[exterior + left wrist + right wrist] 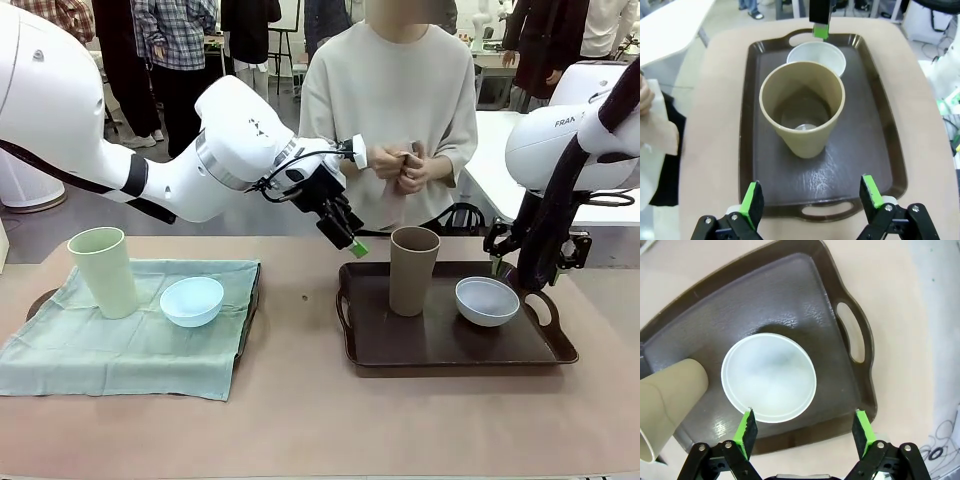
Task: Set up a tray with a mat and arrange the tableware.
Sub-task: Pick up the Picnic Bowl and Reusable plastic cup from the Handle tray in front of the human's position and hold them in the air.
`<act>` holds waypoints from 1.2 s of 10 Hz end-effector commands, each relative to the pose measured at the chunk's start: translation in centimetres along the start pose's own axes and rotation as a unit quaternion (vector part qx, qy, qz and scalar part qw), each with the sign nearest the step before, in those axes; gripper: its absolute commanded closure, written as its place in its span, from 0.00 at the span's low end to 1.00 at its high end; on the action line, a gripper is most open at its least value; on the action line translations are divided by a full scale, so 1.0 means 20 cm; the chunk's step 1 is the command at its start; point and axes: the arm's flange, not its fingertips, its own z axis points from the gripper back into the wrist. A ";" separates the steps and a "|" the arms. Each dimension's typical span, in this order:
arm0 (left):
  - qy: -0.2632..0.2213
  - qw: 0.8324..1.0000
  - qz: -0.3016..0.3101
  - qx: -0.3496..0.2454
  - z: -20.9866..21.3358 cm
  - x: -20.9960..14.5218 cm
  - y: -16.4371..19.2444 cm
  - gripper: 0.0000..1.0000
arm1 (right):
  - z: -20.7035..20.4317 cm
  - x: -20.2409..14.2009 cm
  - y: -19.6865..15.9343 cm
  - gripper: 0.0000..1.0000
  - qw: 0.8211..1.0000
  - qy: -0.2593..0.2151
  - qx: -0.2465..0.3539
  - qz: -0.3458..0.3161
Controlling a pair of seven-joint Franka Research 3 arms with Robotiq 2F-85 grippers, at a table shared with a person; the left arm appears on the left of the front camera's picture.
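A: Start with the brown tumbler (413, 270). It stands upright toward the left end of the brown tray (440, 342), with the whitish bowl (487, 302) just beside it toward the right end, not touching. That tray has no mat under them.

B: Your left gripper (810, 197) reaches across the middle of the table (320, 420) to the tray's far left corner. Its fingers (752, 204) are spread wide with nothing between them. From the wrist, the tumbler sits straight ahead, centred in the gap and apart from both pads.

A: Your right gripper (805, 427) hangs over the far right part of the tray, looking down on the bowl. It is spread wide too and holds nothing. One pad lines up with the bowl's rim, and I cannot tell whether it touches.

B: On the table's left half, the green mat (110, 350) drapes a second tray (254, 300) whose dark rim shows at its right edge. The pale green tumbler (104, 272) stands near the mat's far left corner, and the light blue bowl (192, 301) sits toward its far right.

A: I'd say that setting is done and you're lining up on the other pair.

B: Agreed. Next you'd ease the left fingers around the tumbler's wall before closing. For the bowl, you'd want one pad inside the rim and one outside. Watch that the two wrists don't crowd each other.
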 end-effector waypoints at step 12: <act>-0.079 0.997 -0.005 -0.013 -0.20 -0.23 0.00 0.00 | -0.22 0.05 -0.04 0.02 0.998 -0.018 0.032 0.051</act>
